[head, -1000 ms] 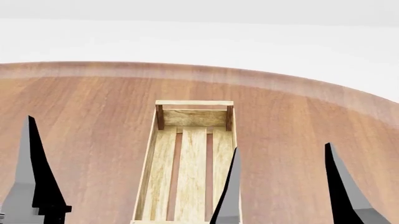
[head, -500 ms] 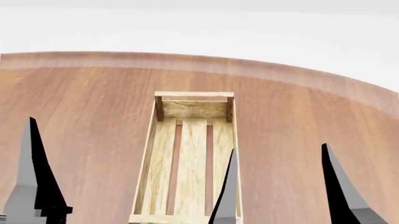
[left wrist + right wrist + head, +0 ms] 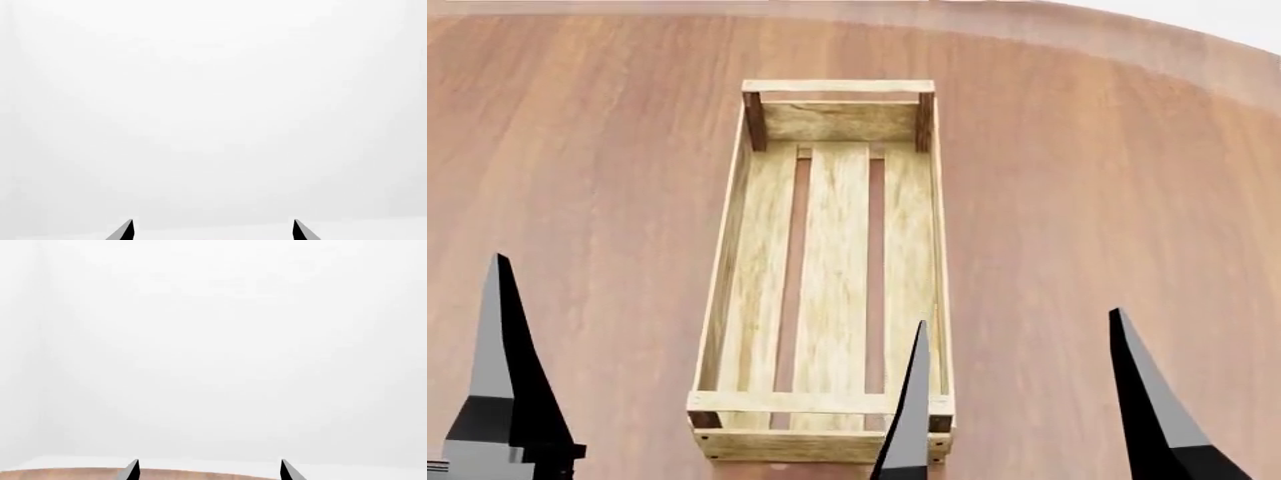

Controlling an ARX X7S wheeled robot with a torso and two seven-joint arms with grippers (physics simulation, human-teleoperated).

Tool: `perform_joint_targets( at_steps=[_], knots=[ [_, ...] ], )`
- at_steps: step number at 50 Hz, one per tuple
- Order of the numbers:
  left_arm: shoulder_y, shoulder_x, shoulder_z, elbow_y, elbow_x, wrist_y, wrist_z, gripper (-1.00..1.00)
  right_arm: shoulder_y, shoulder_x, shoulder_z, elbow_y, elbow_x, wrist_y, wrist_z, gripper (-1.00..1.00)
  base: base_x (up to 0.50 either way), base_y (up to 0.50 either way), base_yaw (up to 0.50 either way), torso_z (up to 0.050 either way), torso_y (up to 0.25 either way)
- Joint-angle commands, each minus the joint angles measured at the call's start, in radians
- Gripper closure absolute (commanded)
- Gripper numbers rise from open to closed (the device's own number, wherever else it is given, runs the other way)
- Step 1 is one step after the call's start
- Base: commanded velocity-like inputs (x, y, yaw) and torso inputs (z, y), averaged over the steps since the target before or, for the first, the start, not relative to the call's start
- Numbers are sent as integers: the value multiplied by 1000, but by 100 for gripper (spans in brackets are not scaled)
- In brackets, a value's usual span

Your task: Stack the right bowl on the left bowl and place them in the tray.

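The tray (image 3: 723,270), a long light-wood crate with a three-slat floor and dark corner posts, lies empty in the middle of the head view, running away from me. No bowl shows in any view. My right gripper (image 3: 1018,330) is open and empty, its left finger (image 3: 910,410) over the tray's near right corner. My left gripper (image 3: 213,222) is open and empty. Only one of its fingers (image 3: 501,370) shows in the head view, at the tray's left. The wrist views show white background, and the right gripper (image 3: 209,462) also has the table edge below it.
The round brown wooden table (image 3: 587,150) fills the head view around the tray. Its far edge curves across the top right corner (image 3: 1174,25). Nothing else stands on the part in view.
The head view has tilted down: the tray and table edge slid up the picture and the tray's near end came into view. The grippers kept their places in the view.
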Motion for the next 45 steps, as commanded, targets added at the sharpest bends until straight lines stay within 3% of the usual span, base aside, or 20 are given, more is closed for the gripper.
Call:
perform_joint_targets(
  at_steps=[1,5,26,36,45],
  knots=[
    [6,11,-21,-9,10,26,15,-100,-1,-11,16,-1,-19,-4,-18,-100,0,0,0,2,-250],
    [8,8,-20,-12,11,35,11,-100,-2,-9,15,1,-19,-7,-16,-100,0,0,0,2,-250],
    [28,-13,-28,-23,-5,40,2,-100,-5,4,11,3,-13,-14,-7,-100,0,0,0,0,0],
    [119,-96,-206,-92,-110,53,25,-100,-6,11,16,8,-12,-15,0,-100,0,0,0,0,0],
    [179,-119,-306,-133,-209,29,35,-100,-5,15,12,7,-14,-12,5,-100,0,0,0,0,0]
  ],
)
